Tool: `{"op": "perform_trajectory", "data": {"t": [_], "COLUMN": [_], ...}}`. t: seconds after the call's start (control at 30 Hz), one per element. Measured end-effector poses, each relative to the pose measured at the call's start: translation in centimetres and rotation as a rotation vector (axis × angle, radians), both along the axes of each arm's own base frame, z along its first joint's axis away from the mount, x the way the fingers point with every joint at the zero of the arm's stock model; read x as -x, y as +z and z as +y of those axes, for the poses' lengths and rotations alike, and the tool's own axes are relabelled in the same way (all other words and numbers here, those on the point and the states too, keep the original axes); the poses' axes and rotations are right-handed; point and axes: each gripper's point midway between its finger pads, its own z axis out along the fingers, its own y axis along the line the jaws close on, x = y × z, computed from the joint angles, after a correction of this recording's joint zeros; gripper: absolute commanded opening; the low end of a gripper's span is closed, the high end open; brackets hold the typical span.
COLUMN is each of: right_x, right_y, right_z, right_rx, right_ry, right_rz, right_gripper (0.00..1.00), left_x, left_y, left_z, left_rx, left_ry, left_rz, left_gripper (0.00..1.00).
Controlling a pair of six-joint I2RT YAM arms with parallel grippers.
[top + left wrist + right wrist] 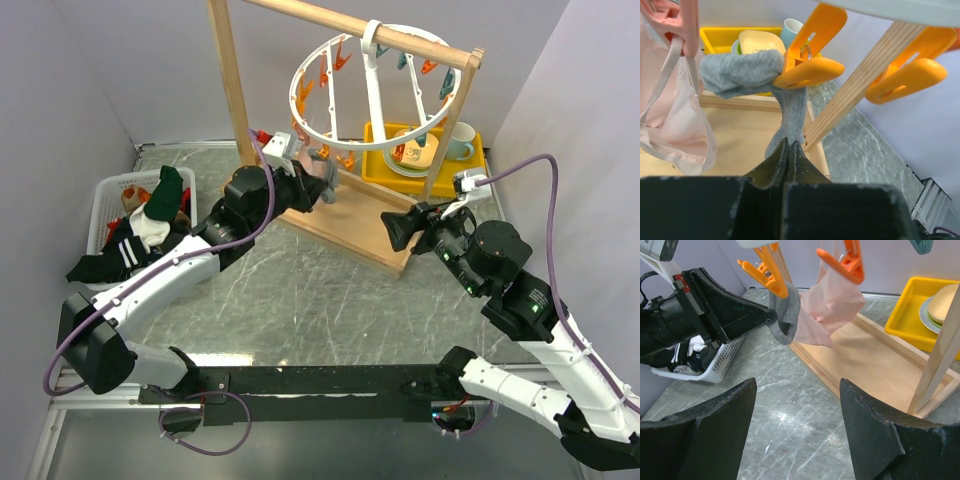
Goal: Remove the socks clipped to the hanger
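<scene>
Left wrist view, Inspector Two: how do the left fingers (772, 172) stand?

Inspector Two: Pressed together, pinching the lower end of a grey sock (747, 72). The sock rises straight from the fingertips to an orange clothespin (810, 70) just above them, which grips its upper part. A pale pink sock (670, 115) hangs just to the left of the fingers, apart from them.

Inspector One: And the right fingers (715, 425)?

Inspector Two: Spread wide with nothing between them. They are high over the desk (790, 385) and well short of the socks. Ahead of them, the grey sock and the pink one hang side by side, touching, each from its own orange clothespin. The left arm's fingers reach the grey sock from the left.

Inspector One: Top external view, the hanger?

Inspector Two: The white ring hanger (375, 100) hangs tilted from the crossbar of the wooden rack (228, 80), beyond and above both pairs of fingers. The left fingers are at its lower left rim.

Inspector One: Beyond that?

Inspector Two: A white basket (110, 195) to the left of the left arm holds loose socks (150, 225), black, green and white among them. Past the right fingers, behind the rack, is a yellow tray (470, 160) with dishes.
</scene>
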Motion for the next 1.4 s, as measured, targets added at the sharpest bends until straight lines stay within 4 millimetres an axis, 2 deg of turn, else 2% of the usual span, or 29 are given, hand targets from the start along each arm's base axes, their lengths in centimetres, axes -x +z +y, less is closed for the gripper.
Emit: {"op": "perform_trajectory", "data": {"t": [0.13,0.3,0.37,0.5,0.57,0.73,0.87,1.13,1.4], "right_x": [-0.2,-0.6,-0.9,-1.6,-1.7,-2.3,-3.0,-4.3,-6.1], "right_y": [-0.2,-0.1,0.6,2.5,3.0,4.6,5.2,5.5,4.5], "right_z": [0.2,1.4,2.3,4.9,6.1,9.4,11.1,12.4,12.7], "right_rx": [0.006,0.023,0.024,0.011,0.003,-0.039,-0.085,-0.146,-0.153], "right_ry": [0.003,0.037,0.064,0.142,0.183,0.281,0.306,0.276,0.205], "right_rz": [0.005,0.023,0.026,0.023,0.028,0.054,0.092,0.144,0.175], "right_gripper": [0.75,0.75,0.75,0.85,0.85,0.82,0.79,0.77,0.72], "left_x": [0.6,3.0,4.0,5.5,5.8,6.2,6.6,6.9,7.2], "left_y": [-0.2,0.7,1.6,3.3,3.8,3.0,2.9,2.7,3.6], "left_z": [-0.3,-0.3,-0.1,0.4,0.5,0.5,0.3,0.4,1.1], "left_rx": [-0.012,-0.029,-0.023,0.003,0.011,-0.014,-0.019,-0.019,-0.005], "left_ry": [-0.01,-0.039,-0.044,-0.042,-0.041,-0.032,-0.032,-0.016,0.0], "left_rz": [0.008,-0.003,-0.015,-0.042,-0.05,-0.027,-0.023,-0.024,-0.042], "left_gripper": [0.01,0.01,0.01,0.01,0.01,0.01,0.01,0.01,0.01]}}
